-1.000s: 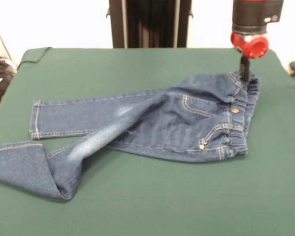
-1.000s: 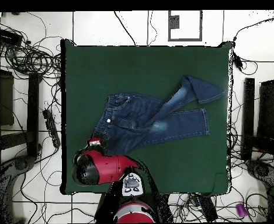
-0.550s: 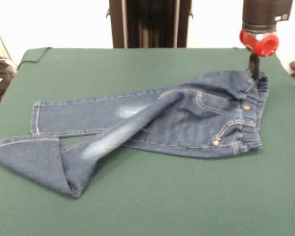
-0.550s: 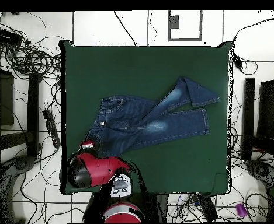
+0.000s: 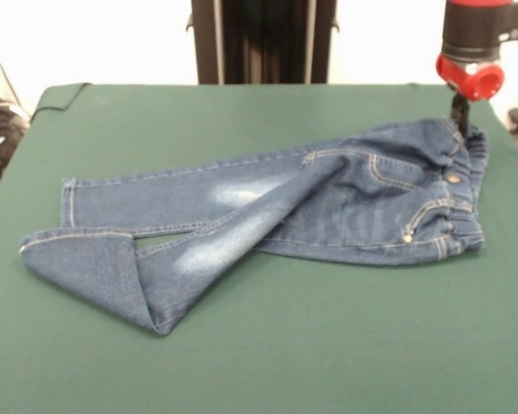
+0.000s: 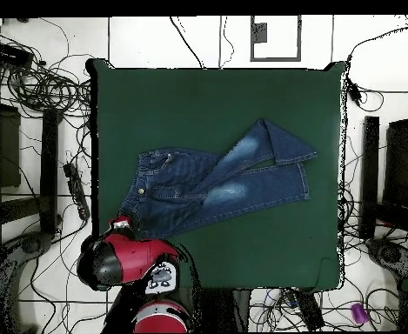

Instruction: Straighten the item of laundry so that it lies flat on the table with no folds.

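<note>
Front view showed a small pair of blue denim jeans point(image 5: 328, 203) with an elastic waistband, tan stitching and faded whitish patches, lying on the large rectangular tabletop point(image 5: 242, 362) covered in dark green felt-like cloth. The waistband sat at the right of that view, close to the tabletop's right edge, and the 2 legs ran out to the left. The far leg lay fairly straight and flat, its hemmed cuff pointing left. The near leg crossed out from under the seat and was folded back on itself at its lower end, so that a broad flap of denim with a stitched hem lay doubled over at the near left. A small wedge of green cloth showed between the 2 legs.

The red and black arm came down at the upper right, and its gripper point(image 5: 459, 112) met the far corner of the waistband, where the denim rose into a slight peak. The thin dark jaws appeared clenched on that corner of the jeans.

Overhead view placed the jeans point(image 6: 216, 178) across the middle of the tabletop point(image 6: 216, 96), waistband toward the left edge of that view, with the gripper point(image 6: 123, 224) at the waistband corner nearest the robot's base and the arm's red housing just beside it, overhanging the tabletop's edge.
</note>
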You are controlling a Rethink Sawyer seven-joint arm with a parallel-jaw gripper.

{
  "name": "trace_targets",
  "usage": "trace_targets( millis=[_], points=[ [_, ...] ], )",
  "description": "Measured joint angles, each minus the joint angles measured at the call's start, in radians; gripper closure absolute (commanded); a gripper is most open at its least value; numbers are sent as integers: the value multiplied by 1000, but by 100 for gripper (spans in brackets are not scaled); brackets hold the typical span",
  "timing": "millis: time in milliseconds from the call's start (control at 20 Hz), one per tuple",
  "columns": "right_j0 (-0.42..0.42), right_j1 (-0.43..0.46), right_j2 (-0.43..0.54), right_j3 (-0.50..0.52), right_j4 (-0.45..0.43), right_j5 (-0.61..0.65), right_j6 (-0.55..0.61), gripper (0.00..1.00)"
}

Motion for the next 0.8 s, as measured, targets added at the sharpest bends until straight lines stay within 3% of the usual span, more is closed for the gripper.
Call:
trace_targets(
  millis=[800],
  points=[
    [65, 3, -56, -6, 59, 0, 0, 100]
  ],
)
